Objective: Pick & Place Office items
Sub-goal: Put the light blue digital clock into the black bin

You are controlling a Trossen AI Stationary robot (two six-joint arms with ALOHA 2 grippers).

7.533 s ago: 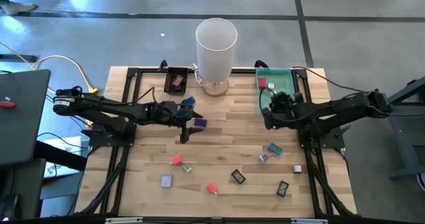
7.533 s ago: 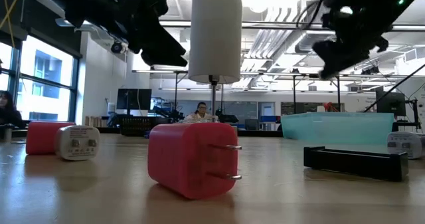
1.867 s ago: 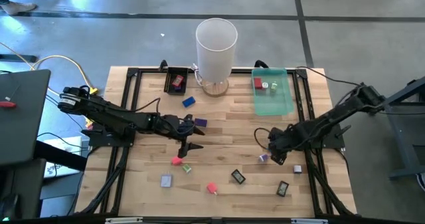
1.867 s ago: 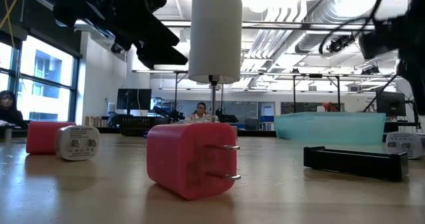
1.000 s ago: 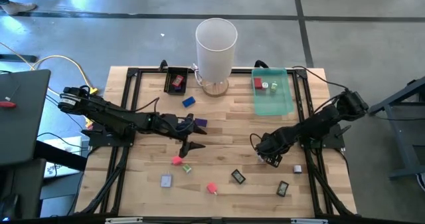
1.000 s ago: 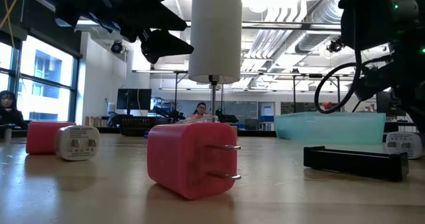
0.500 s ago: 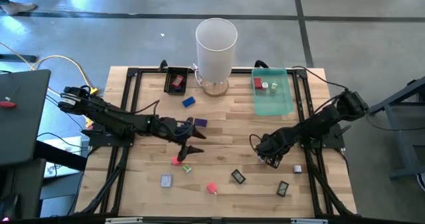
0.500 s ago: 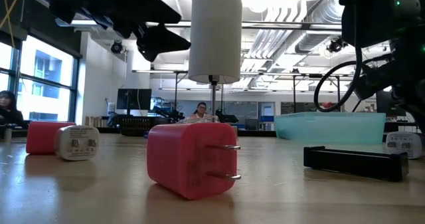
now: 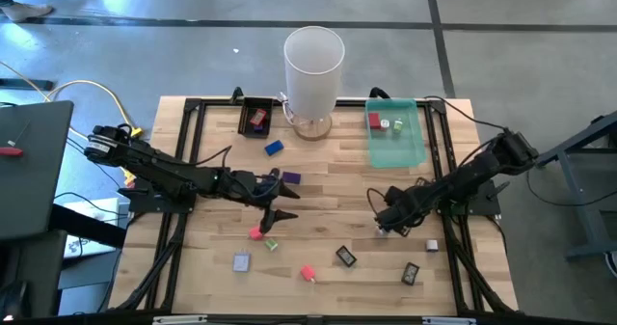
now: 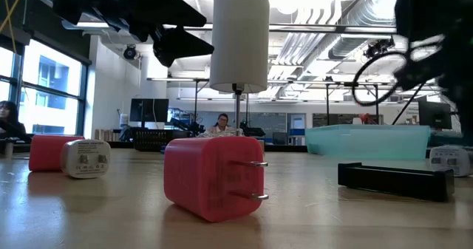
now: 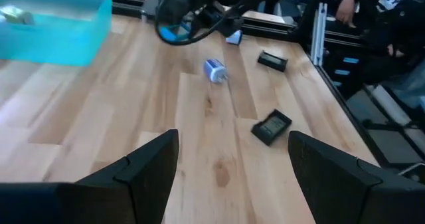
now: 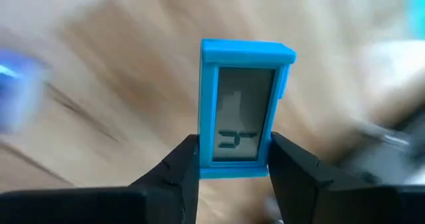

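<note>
The right pincer [image 12: 232, 159] is clamped on a blue framed piece with a grey screen [image 12: 246, 108], its two dark fingers [image 12: 174, 173] pressing the lower sides. From above, that pincer [image 9: 388, 221] sits on the right side of the counter [image 9: 328, 185], well in front of the tall white cylinder [image 9: 313, 68] and the green tray [image 9: 397, 142]; whether the blue piece is lifted clear of the wood is hard to judge there.

The left pincer [image 9: 278, 214] hovers in front of and to the left of the cylinder with its fingers [image 11: 149, 164] spread apart and nothing between them, a pink block [image 9: 255, 232] just beside it.

Other office items lie scattered farther forward of the cylinder: a grey block [image 9: 240, 261], a red plug block [image 9: 308, 273] and two black pieces [image 9: 346, 257].
</note>
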